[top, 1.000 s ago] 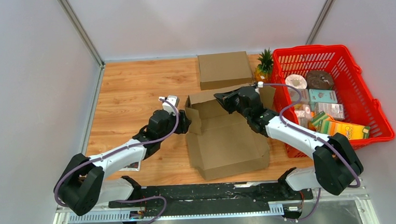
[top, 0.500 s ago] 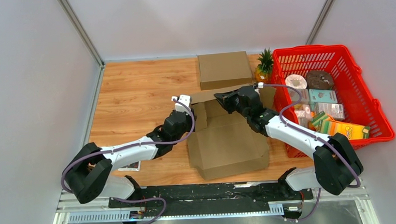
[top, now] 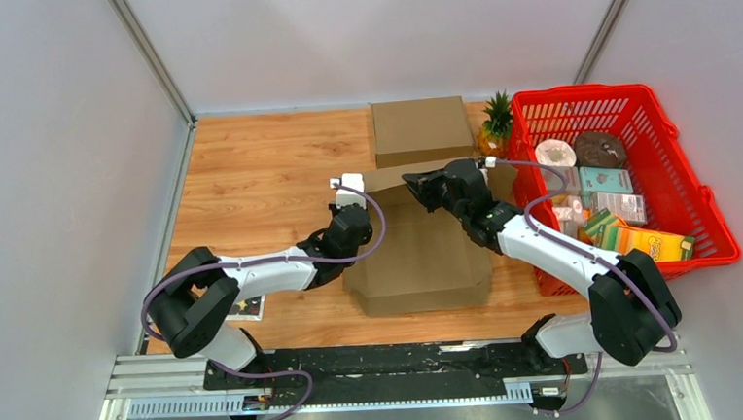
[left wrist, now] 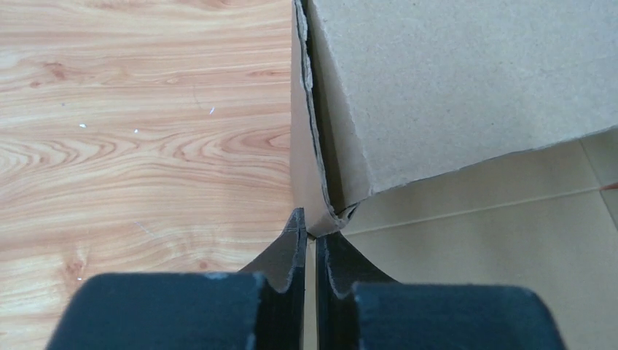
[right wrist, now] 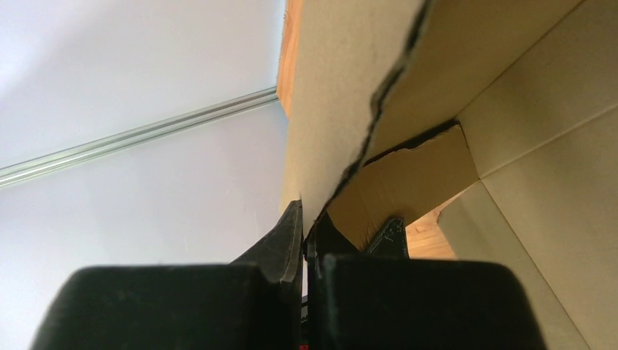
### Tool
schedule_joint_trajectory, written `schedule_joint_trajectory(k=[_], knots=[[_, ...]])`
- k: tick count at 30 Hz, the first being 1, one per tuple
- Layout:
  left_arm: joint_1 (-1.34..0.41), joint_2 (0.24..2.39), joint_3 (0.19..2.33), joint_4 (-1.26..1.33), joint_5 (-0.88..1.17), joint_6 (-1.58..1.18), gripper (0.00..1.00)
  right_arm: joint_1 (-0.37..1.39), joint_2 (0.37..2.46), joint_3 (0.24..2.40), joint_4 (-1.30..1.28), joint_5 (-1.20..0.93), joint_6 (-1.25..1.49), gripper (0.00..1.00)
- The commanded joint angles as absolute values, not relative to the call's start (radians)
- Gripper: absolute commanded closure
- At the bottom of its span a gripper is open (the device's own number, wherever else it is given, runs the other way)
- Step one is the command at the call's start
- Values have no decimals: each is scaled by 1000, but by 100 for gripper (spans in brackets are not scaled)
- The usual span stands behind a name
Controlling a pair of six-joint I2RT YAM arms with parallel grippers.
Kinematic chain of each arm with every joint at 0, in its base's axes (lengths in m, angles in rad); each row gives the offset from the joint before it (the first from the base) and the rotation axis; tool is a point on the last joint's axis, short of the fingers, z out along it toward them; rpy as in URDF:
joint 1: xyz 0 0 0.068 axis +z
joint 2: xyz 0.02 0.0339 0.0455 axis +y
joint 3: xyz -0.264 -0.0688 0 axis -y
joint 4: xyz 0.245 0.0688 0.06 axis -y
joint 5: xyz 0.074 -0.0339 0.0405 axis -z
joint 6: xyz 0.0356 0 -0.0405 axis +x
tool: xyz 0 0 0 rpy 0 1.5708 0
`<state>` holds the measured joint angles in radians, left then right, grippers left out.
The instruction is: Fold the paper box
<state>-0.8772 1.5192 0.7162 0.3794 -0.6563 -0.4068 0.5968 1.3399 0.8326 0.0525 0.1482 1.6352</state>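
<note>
Changed since a second ago: my left fingers (left wrist: 297, 244) have swung in against the left side of the brown cardboard box (top: 419, 261), but its inside is still open to view. The box lies mid wooden surface (top: 248, 169). The left fingers are narrowed to a slit with the box corner at their tips; whether they hold it, I cannot tell. My right fingers (right wrist: 294, 227) are clamped on the far wall's edge. Print on the packets (top: 605, 181) in the red plastic basket (top: 698, 200) is too small to read.

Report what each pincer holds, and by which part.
Left pincer: nearer brown cardboard box, by a side wall's corner. Right pincer: same box, far wall's edge.
</note>
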Motion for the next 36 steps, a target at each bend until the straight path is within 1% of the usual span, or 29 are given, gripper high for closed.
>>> schedule_joint_trajectory(k=[1,3,4,5,6,7,8,9,11,13,15,16,17,18,19,21,24,26,27,29,30,31,32,33,34,35,36], knots=[[-865,1531,767,416,-808,-432,99,621,1341,854,-54,80,1663,100],[-865,1534,776,396,-807,-451,100,623,1348,876,-72,80,1663,100],[-864,1535,772,426,-781,-439,100,623,1353,883,-77,75,1664,100],[-862,1540,759,464,-705,-413,97,621,1359,888,-78,75,1664,100],[-859,1539,758,488,-668,-375,84,621,1361,893,-77,72,1666,100],[-856,1537,758,492,-648,-368,74,621,1362,894,-75,72,1666,100],[-851,1536,753,497,-606,-361,66,621,1364,894,-75,71,1667,100],[-847,1532,752,491,-606,-362,59,621,1361,897,-72,69,1667,100],[-836,1537,755,486,-632,-361,57,621,1358,897,-71,63,1678,100],[-831,1548,775,445,-681,-359,59,621,1356,894,-71,48,1689,100],[-831,1580,839,340,-788,-386,67,623,1355,893,-69,38,1715,100],[-833,1594,869,289,-823,-397,75,624,1355,893,-72,35,1726,100],[-831,1632,943,222,-904,-452,91,624,1351,893,-77,35,1747,100],[-830,1652,983,71,-943,-484,98,627,1348,893,-89,38,1755,100],[-828,1681,1032,11,-987,-515,100,632,1347,896,-98,40,1762,100],[-827,1681,1023,-5,-986,-537,100,632,1348,899,-110,40,1769,100],[-827,1629,919,127,-954,-499,100,638,1353,913,-133,52,1772,100],[-827,1595,876,144,-960,-477,100,644,1358,916,-132,57,1781,100],[-825,1586,852,241,-945,-445,100,646,1361,919,-133,63,1778,100],[-818,1565,767,358,-827,-366,100,652,1373,933,-138,57,1763,99],[-812,1557,743,439,-790,-354,100,652,1376,936,-140,57,1752,96],[-808,1537,700,462,-757,-351,100,652,1373,937,-140,61,1703,93],[-807,1525,683,472,-747,-348,100,652,1365,942,-153,69,1665,84],[-807,1513,669,476,-744,-347,100,650,1361,959,-167,80,1613,79],[-807,1491,643,476,-747,-348,100,640,1355,971,-188,83,1457,75],[-804,1476,631,480,-738,-357,100,635,1347,982,-222,86,1368,63],[-802,1462,621,483,-727,-359,100,618,1330,1003,-236,65,1251,55]])
